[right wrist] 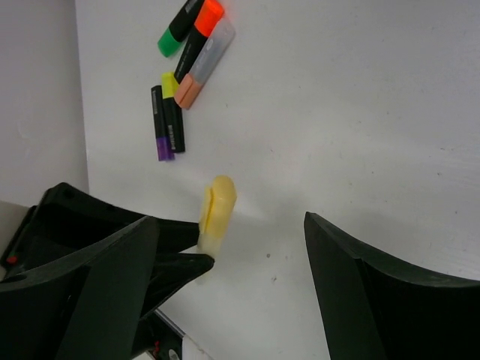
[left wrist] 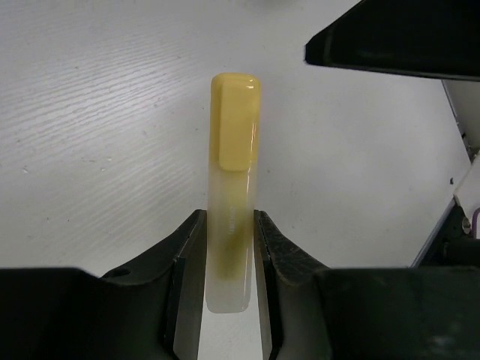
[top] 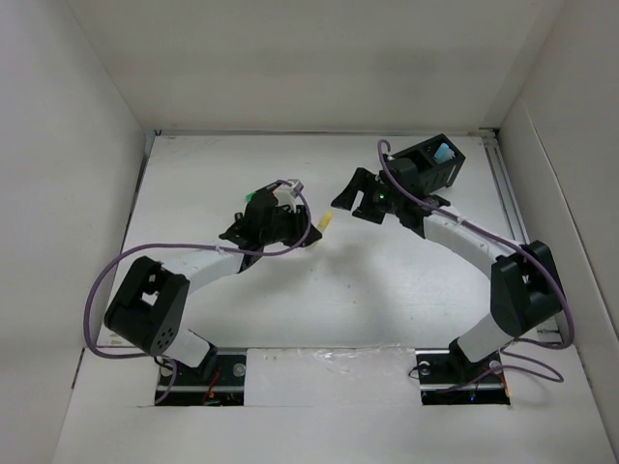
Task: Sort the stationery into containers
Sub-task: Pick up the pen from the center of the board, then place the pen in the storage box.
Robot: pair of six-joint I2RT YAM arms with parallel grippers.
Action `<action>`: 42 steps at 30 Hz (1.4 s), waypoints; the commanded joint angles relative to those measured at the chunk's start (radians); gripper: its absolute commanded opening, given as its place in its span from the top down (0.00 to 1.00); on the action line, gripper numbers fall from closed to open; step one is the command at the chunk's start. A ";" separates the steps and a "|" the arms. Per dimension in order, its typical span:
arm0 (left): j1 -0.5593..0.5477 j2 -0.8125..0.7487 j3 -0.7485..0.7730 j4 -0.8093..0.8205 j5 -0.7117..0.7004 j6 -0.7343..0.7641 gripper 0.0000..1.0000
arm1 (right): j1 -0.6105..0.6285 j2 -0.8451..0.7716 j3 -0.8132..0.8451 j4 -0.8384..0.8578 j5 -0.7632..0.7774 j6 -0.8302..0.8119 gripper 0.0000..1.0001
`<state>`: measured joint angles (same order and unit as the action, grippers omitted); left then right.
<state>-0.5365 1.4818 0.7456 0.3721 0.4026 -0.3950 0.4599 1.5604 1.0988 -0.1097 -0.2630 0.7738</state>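
My left gripper (top: 312,233) is shut on a yellow highlighter (top: 328,222) with a clear barrel and holds it above the table; in the left wrist view the highlighter (left wrist: 234,150) sticks out forward between the fingers (left wrist: 187,255). My right gripper (top: 346,195) is open and empty, its jaws facing the yellow highlighter (right wrist: 217,210) from close by, apart from it. The black organiser (top: 424,166) stands at the back right behind the right wrist, with a light blue marker (top: 444,153) in it. Several loose markers lie grouped on the table: green (right wrist: 175,32), orange (right wrist: 204,22), peach (right wrist: 201,73).
Two thin black markers, one yellow-tipped (right wrist: 172,112) and one purple-tipped (right wrist: 160,127), lie beside that group. White walls enclose the table on the left, back and right. A green marker end (top: 253,196) shows behind the left wrist.
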 commanded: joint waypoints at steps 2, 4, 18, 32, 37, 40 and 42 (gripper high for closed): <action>-0.002 -0.075 -0.025 0.096 0.061 -0.002 0.94 | 0.020 0.027 0.049 0.054 -0.041 -0.016 0.16; -0.002 -0.086 -0.025 0.096 0.070 -0.002 0.94 | 0.029 0.038 0.049 0.054 -0.062 -0.016 0.16; -0.002 -0.064 -0.025 0.105 0.114 -0.002 0.91 | 0.068 0.118 0.067 0.093 -0.108 -0.005 0.63; -0.002 -0.199 -0.080 0.105 -0.014 -0.013 0.27 | -0.056 0.015 0.091 0.040 0.227 0.024 0.99; -0.002 -0.248 -0.100 0.105 -0.071 -0.024 0.26 | -0.176 -0.048 0.191 -0.042 0.649 0.015 0.99; -0.002 -0.273 -0.112 0.096 -0.128 -0.033 0.35 | -0.288 -0.016 0.255 -0.059 0.843 0.015 0.96; -0.002 -0.285 -0.112 0.082 -0.174 -0.033 0.43 | -0.364 0.015 0.298 -0.070 0.908 0.024 0.96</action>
<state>-0.5358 1.2343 0.6441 0.4351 0.3065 -0.4194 0.1741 1.5677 1.3270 -0.1539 0.3901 0.7910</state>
